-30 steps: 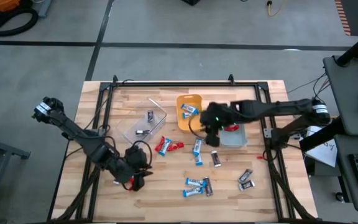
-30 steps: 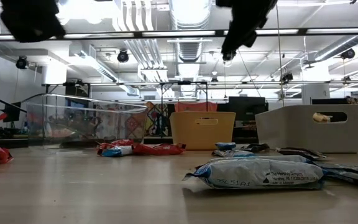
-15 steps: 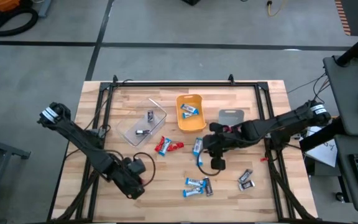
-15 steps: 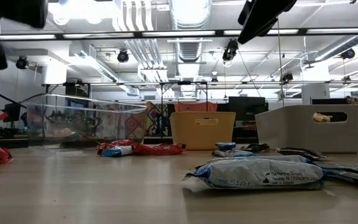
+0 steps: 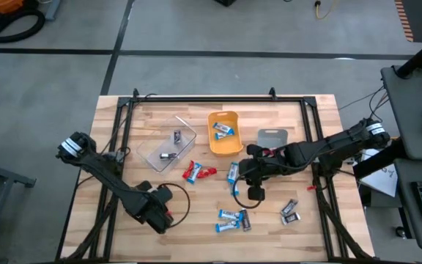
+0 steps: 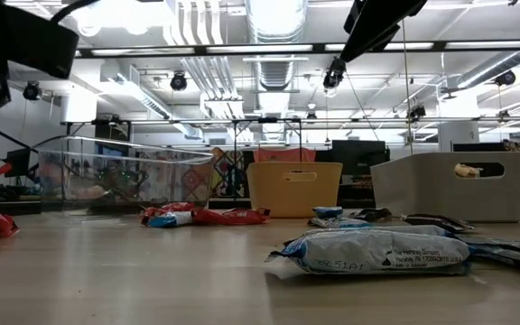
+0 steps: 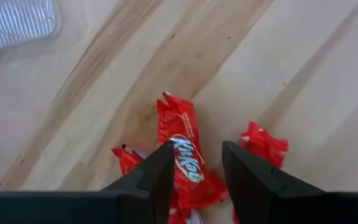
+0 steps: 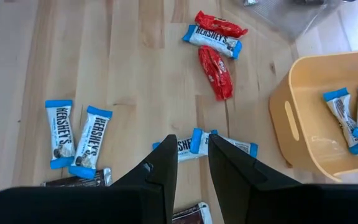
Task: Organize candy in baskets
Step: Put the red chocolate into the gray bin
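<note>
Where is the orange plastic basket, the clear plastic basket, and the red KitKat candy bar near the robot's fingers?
orange plastic basket (image 5: 224, 152), high view, near rim.
clear plastic basket (image 5: 152, 147), high view, bare floor.
red KitKat candy bar (image 7: 184, 153), left wrist view, middle of wrapper.

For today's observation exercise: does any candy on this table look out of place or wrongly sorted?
Yes. Much candy lies loose on the table, unsorted. One blue-and-white bar lies among red bars, though others of its kind sit in the orange basket.

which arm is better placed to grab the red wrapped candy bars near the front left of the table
Left. The left gripper hangs open directly over the red wrapped candy bars; the right gripper is across the table.
</note>
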### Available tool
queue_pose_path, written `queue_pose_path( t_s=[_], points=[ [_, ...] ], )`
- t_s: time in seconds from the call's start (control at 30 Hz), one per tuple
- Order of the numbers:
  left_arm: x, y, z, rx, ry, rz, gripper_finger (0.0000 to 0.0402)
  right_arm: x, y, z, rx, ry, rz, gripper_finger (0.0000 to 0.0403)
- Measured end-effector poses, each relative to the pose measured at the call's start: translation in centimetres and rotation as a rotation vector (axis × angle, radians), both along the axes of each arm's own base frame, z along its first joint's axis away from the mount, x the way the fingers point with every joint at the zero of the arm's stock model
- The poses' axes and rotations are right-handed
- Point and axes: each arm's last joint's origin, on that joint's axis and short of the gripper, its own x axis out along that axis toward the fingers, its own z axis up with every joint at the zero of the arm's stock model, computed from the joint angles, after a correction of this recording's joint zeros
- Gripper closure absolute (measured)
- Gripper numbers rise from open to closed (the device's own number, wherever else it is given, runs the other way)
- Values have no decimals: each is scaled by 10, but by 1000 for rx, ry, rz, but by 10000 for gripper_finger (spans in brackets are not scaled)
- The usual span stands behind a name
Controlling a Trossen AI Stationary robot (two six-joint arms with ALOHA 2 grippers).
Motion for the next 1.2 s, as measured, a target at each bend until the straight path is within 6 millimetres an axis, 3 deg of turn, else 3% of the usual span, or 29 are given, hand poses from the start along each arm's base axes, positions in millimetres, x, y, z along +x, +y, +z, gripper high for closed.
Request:
queue_pose_path(
  t_s=[0.2, 0.6, 0.77, 1.0, 1.2],
  points=[
    [6, 3, -12, 36, 35, 12, 263, 0, 0, 0, 1, -3, 0, 321],
    [15, 7, -31, 78, 89, 3, 266, 0, 0, 0, 2, -6, 0, 321],
    [15, 6, -32, 78, 90, 0, 296, 1, 0, 0, 2, -7, 0, 321],
    [15, 6, -32, 78, 89, 0, 390, 2, 0, 0, 5, -21, 1, 321],
    [17, 5, -27, 67, 77, -29, 396, 1, 2, 0, 4, -20, 8, 321]
  ],
)
